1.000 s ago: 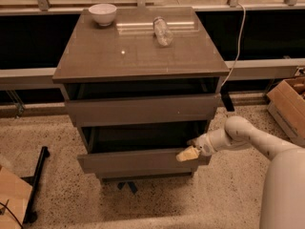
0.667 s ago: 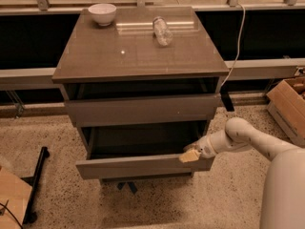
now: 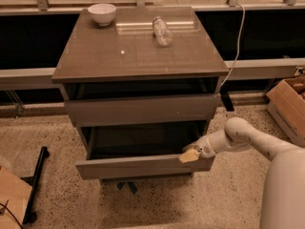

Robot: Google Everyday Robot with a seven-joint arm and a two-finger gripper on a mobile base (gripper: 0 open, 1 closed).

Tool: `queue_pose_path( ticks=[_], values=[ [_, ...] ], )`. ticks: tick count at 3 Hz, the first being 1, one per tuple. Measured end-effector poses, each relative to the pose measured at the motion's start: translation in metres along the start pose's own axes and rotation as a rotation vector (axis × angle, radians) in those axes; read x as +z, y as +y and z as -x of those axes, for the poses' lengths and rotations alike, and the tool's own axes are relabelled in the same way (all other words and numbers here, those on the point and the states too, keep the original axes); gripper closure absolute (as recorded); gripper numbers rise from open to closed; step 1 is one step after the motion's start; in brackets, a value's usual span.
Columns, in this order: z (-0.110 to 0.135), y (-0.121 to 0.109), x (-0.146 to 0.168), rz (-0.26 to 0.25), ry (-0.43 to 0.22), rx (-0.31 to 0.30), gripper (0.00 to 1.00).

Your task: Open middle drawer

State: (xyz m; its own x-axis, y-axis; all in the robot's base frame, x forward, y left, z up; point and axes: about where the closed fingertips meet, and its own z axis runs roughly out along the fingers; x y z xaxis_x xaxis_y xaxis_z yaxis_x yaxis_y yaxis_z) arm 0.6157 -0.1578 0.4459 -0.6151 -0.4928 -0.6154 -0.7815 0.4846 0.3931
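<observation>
two drawer fronts are showing in the one cabinet [image 3: 84,136]. the middle drawer [image 3: 138,167] is the lower of the two: it is standing pulled well out, its front running off to the left of the tool and its dark, shallow box lying open just behind the tool. the upper drawer [image 3: 143,109] is sitting above the tool, its front standing well out from the cabinet. the one tool [image 3: 189,155], pale yellow at its tip, is resting at the top edge of the middle drawer's front near its right end, on a white arm [image 3: 243,132] reaching in from the right; whether it is spread or pressed together i cannot tell.

on the worktop [image 3: 119,56], well above the tool, one white bowl [image 3: 102,13] is sitting far up to the left and one clear bottle [image 3: 162,30] is lying on its side up and slightly left. one white cable [image 3: 237,46] is hanging up to the right of the tool, one cardboard box [image 3: 290,104] is standing on the floor off to its right, and one black stand [image 3: 35,185] is lying on the floor far to its left.

compared with a second ago, the middle drawer's front is sitting farther out from the cabinet, baring more of the box, and the tool is riding at the same spot on its edge. against the frame after that, drawer and tool are hardly differing. bowl and bottle are lying where they were.
</observation>
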Motion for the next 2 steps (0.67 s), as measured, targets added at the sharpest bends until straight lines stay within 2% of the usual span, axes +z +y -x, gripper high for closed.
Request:
queue_pose_path(
  ticks=[1,2],
  values=[
    [-0.0278,0.0217,-0.0125,0.005,0.028,0.076,0.46],
    [-0.0273,0.0209,-0.0125,0.005,0.028,0.076,0.23]
  ],
)
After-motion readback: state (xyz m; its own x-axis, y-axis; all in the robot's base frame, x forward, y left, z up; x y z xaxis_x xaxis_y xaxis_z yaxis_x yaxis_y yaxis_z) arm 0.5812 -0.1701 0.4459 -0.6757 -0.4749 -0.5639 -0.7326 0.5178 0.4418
